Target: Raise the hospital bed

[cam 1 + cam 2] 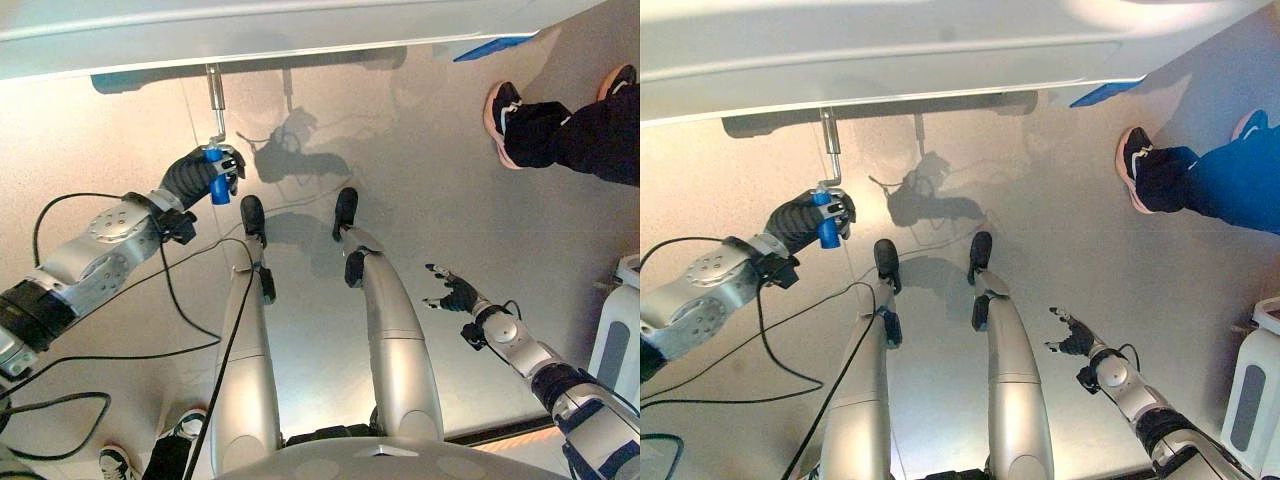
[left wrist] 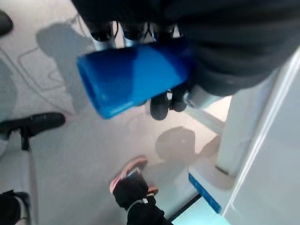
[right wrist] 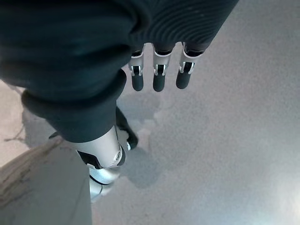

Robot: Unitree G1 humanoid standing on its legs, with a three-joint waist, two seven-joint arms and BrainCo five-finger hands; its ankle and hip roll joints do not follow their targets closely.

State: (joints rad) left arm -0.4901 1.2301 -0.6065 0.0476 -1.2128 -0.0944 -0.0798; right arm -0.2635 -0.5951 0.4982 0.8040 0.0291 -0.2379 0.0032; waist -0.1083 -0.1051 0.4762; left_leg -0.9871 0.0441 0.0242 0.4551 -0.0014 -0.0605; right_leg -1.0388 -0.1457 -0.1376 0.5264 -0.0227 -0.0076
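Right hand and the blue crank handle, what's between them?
The robot's legs and some floor separate the right hand from the blue crank handle, gripped by the left hand, in the left eye view.

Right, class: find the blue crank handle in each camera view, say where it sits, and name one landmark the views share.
Left eye view: blue crank handle upper left, gripped by the left hand, below the bed edge.
Right eye view: upper left again, under the bed edge.
Left wrist view: large, upper centre, fingers curled round it.
Right wrist view: not in it; the right hand hangs open over floor.
Shared landmark: the person's shoe.
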